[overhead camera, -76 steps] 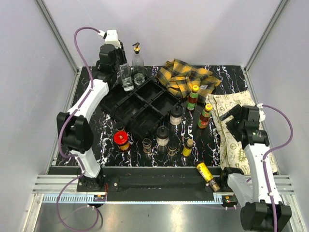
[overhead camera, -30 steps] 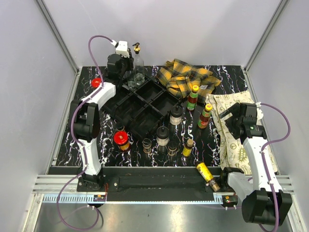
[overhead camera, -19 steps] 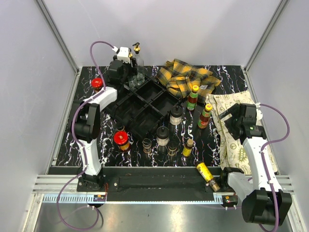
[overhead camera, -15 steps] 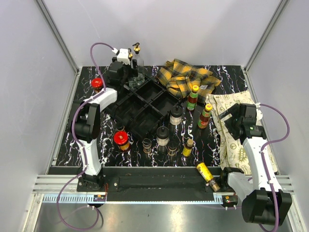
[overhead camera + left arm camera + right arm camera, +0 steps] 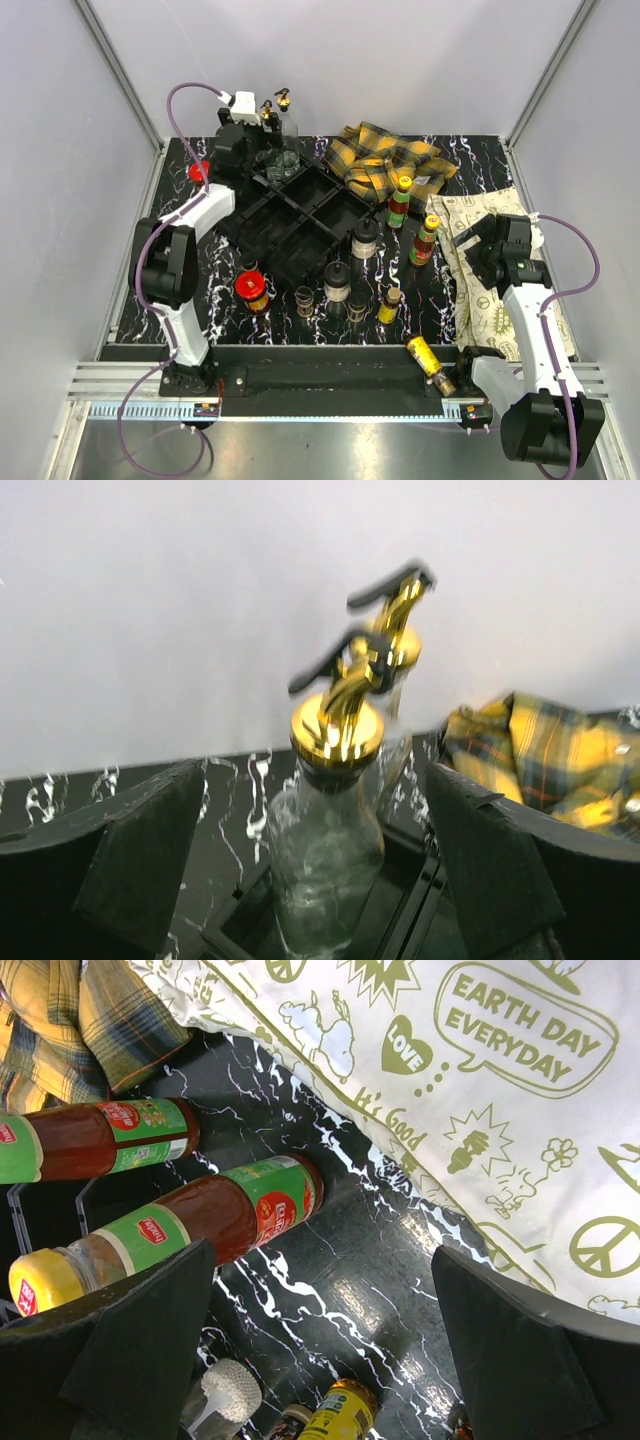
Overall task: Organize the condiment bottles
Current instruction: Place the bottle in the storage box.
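The left gripper [image 5: 318,870] is released, its fingers wide on either side of a gold-spouted glass bottle [image 5: 330,810] and touching nothing. That bottle stands upright in a far compartment of the tray [image 5: 290,238]. A 2nd glass bottle [image 5: 400,645] is just behind it, blurred, with its base hidden.

The right gripper [image 5: 325,1335] also gapes, grasping nothing, above a yellow-capped sauce bottle [image 5: 200,1225] and a 2nd sauce bottle [image 5: 110,1135] cut off at the frame edge. Their green labels carry red logos too small to read. Beside them lies a white cloth [image 5: 480,1090] printed "EARTH DAY EVERYDAY", "LOVE" and "It's Good".

From above, only the lid of a red-lidded jar [image 5: 199,172] shows past the left arm. A fallen bottle [image 5: 430,362] lies at the near edge.
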Robot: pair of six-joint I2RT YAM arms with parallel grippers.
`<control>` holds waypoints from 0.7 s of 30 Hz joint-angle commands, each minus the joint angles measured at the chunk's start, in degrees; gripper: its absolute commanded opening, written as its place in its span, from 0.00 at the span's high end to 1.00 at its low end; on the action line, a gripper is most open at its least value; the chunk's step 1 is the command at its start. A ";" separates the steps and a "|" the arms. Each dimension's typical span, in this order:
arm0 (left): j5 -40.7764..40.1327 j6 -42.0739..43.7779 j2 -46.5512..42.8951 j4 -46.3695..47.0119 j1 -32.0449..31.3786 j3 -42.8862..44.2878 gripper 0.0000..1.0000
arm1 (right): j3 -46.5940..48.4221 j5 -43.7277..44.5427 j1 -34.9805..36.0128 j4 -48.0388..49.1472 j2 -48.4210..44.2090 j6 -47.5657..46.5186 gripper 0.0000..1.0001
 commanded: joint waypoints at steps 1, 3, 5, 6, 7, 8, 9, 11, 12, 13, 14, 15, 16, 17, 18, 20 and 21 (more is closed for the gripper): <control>-1.37 0.50 -5.24 5.25 -0.22 -1.00 0.03 | 0.29 -1.53 -0.26 1.90 -1.11 -0.10 0.00; -1.54 0.32 -6.21 5.34 -0.21 -1.79 0.03 | 0.29 -1.88 -0.26 1.82 -1.29 -0.01 0.00; -1.80 0.15 -8.23 5.60 -0.21 -3.46 0.02 | 0.29 -1.97 -0.26 1.82 -1.73 -0.10 0.00; -1.89 -0.03 -9.10 5.51 -0.30 -4.16 0.02 | 0.29 -2.15 -0.26 1.81 -1.99 -0.10 0.00; -1.98 -0.46 -11.20 5.51 -0.22 -5.99 0.02 | 0.37 -2.23 -0.26 1.81 -2.34 -0.18 0.00; -2.16 -0.73 -12.44 5.69 -0.22 -6.88 0.02 | 0.46 -2.15 -0.26 1.81 -2.52 -0.27 0.00; -2.42 -1.08 -13.84 5.69 -0.22 -8.20 0.02 | 0.46 -2.32 -0.26 1.90 -2.61 -0.36 0.00; -1.64 -2.22 -18.50 6.04 -0.30 -11.53 0.02 | 0.73 -2.59 -0.26 1.90 -2.96 -0.54 0.00; -1.11 -2.66 -20.08 5.95 -0.39 -12.51 0.02 | 0.81 -2.93 -0.26 1.82 -2.96 -0.80 0.00; -0.67 -3.27 -23.23 5.78 -0.57 -13.30 0.02 | 0.99 -3.02 -0.26 1.81 -3.05 -1.24 0.00; 0.90 -3.54 -24.83 4.30 -0.74 -14.44 0.02 | 1.16 -3.11 -0.26 1.64 -2.79 -1.50 0.00; 2.48 -3.89 -26.41 3.41 -0.83 -14.97 0.02 | 1.43 -3.03 -0.26 1.55 -2.87 -1.76 0.00; 4.67 -4.07 -29.47 2.53 -1.09 -15.41 0.02 | 1.52 -3.11 -0.26 1.38 -2.79 -2.20 0.00; 8.61 -4.07 -30.98 0.87 -1.44 -16.29 0.02 | 1.69 -3.11 -0.26 1.29 -2.70 -2.29 0.00; 11.44 -4.24 -33.69 0.16 -1.62 -16.82 0.02 | 1.78 -4.51 -0.26 1.11 -2.52 -2.47 0.00; 20.55 -4.16 -36.00 -2.64 -2.23 -17.17 0.02 | 2.13 -5.31 -0.26 0.76 -2.43 -2.73 0.00; 23.21 -3.98 -36.96 -3.79 -2.50 -17.18 0.02 | 2.22 -5.66 -0.26 0.67 -2.35 -2.82 0.00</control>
